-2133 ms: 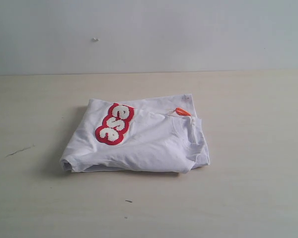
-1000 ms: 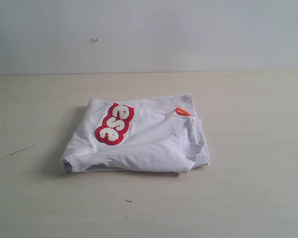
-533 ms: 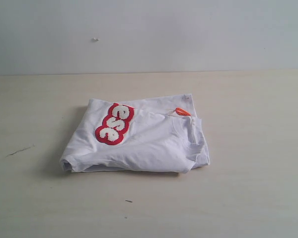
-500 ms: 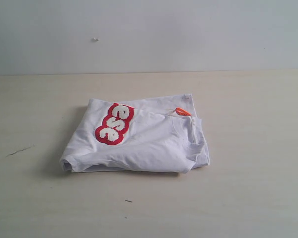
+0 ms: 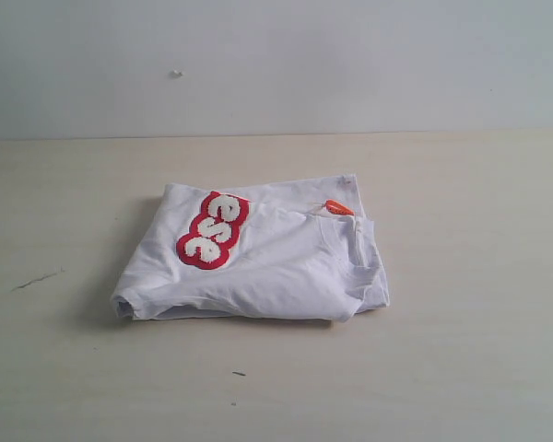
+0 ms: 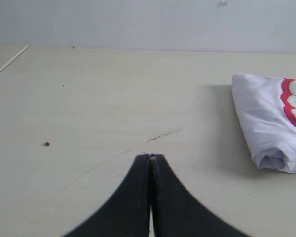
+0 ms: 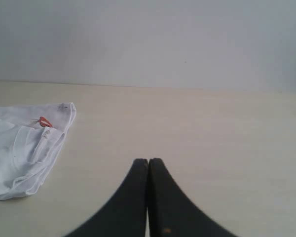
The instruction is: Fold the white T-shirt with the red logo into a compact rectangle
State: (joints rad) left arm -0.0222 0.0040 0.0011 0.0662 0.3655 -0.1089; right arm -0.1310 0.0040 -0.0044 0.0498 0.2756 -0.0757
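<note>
Left hand (image 6: pixel 150 157) and right hand (image 7: pixel 148 160) are both clenched tight, holding nothing — the folded white T-shirt (image 5: pixel 258 262) lies on the table (image 5: pixel 470 322) between them, apart from each.

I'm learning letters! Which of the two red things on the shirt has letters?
The big red patch on top of the folded shirt: fuzzy white letters fill it. The small orange-red tag near the shirt's far edge shows none.
</note>
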